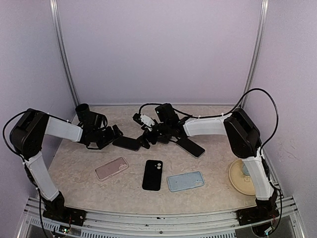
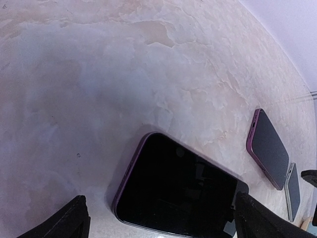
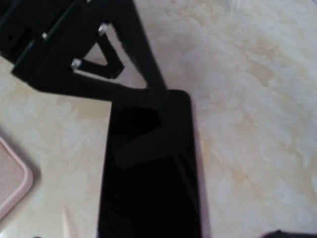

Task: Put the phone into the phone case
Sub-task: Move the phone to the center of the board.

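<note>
Where the two arms reach toward each other at the back of the table (image 1: pixel 74 163), the top view shows a dark phone (image 1: pixel 126 143) lying flat between the left gripper (image 1: pixel 113 136) on its left and the right gripper (image 1: pixel 147 139) on its right. A second phone (image 1: pixel 190 147) lies under the right forearm. Nearer the arm bases three items lie apart in a row: a pink case (image 1: pixel 111 168), a black piece (image 1: pixel 152 174) with a camera cutout, which may be a case or a face-down phone, and a blue case (image 1: pixel 185 181). A tan dish (image 1: pixel 242 177) sits by the right arm's base. In the left wrist view the phone lies screen up on the marbled surface, its purple edge showing. The left pincer's two black fingertips (image 2: pixel 69 223) stand far apart at the bottom corners of the frame, spread wide on either side of the phone and holding nothing. The second phone lies farther off to the right. In the right wrist view, which is blurred, the same phone runs up the middle of the frame. The left gripper's black frame hangs over the phone's far end, and the pink case's corner shows at the left edge. The right pincer's own fingers barely show at the bottom edge. Its jaws stand wide and grip nothing.
</note>
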You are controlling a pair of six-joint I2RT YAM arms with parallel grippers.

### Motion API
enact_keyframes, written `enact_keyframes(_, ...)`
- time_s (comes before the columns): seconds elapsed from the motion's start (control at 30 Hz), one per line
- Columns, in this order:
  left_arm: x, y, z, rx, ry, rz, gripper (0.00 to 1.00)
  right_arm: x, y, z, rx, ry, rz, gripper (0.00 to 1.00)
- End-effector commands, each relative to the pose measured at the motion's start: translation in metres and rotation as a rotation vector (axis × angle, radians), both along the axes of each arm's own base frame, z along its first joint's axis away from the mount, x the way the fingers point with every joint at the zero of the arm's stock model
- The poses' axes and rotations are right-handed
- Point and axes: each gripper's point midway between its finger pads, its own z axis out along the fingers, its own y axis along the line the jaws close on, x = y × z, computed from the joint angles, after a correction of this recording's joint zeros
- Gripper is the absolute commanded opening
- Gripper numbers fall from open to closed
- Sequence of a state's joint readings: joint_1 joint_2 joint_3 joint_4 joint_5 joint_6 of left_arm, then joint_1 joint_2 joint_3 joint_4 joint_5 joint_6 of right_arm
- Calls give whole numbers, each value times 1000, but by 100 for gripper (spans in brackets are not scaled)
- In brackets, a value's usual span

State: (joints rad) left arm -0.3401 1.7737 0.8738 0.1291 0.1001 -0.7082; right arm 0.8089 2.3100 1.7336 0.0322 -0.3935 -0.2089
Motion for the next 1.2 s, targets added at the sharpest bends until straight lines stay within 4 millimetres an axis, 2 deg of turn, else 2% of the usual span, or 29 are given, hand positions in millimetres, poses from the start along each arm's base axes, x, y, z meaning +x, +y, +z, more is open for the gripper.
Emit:
enact_keyframes(0.0, 10, -7, 1, 11, -35, -29, 99, 1, 13, -12, -25, -9, -6, 100)
enact_keyframes(0.3, 16, -34, -8, 20, -33, -104, 99, 1, 14, -45, -85, 26, -14, 100)
enact_keyframes(0.57, 5, -60, -14, 16, -22, -161, 99, -4, 7, -70, -140, 51, -11, 100)
enact_keyframes(0.73, -2, -70, -16, 20, -18, -182, 99, -1, 2, -79, -166, 43, -31, 100)
enact_keyframes(0.9, -1, -66, -14, 45, -29, -180, 99, -2, -2, -85, -184, 40, -28, 100)
enact_keyframes(1.17, 11, -46, 8, 61, -66, -150, 99, 10, -17, -91, -192, 50, -37, 100)
